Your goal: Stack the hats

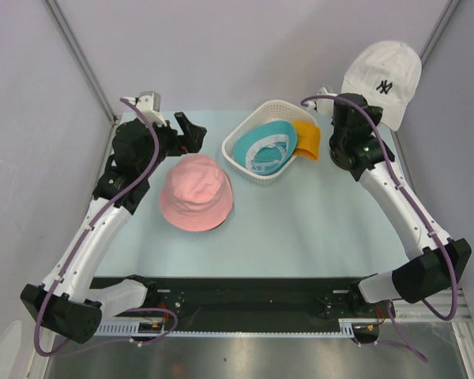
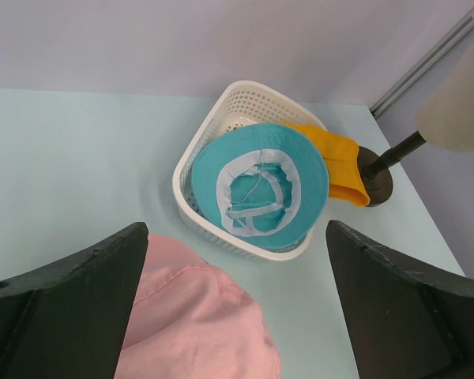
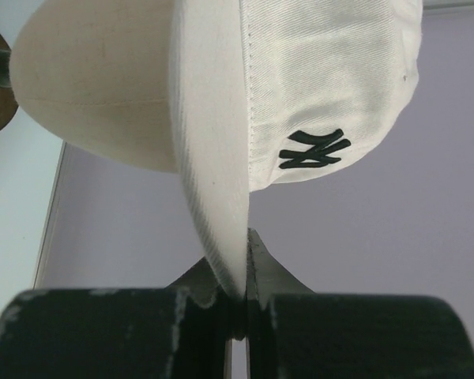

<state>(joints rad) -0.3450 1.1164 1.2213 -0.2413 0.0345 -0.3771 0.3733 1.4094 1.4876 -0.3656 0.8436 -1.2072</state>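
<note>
Pale green table (image 1: 300, 229) between lilac walls, with hats spread across its far half.
The pink hat (image 1: 196, 193) sits crown up left of centre, alone. Right of it, a white basket (image 1: 270, 142) holds the teal hat (image 1: 265, 146) upside down, and the orange hat (image 1: 306, 138) drapes over its right rim. At the far right, a white cap (image 3: 332, 87) sits on a beige mannequin head (image 3: 87, 87). The right gripper (image 3: 241, 272) is clenched on the cap's brim. The left gripper (image 1: 189, 133) is spread wide just beyond the pink hat, holding nothing.
</note>
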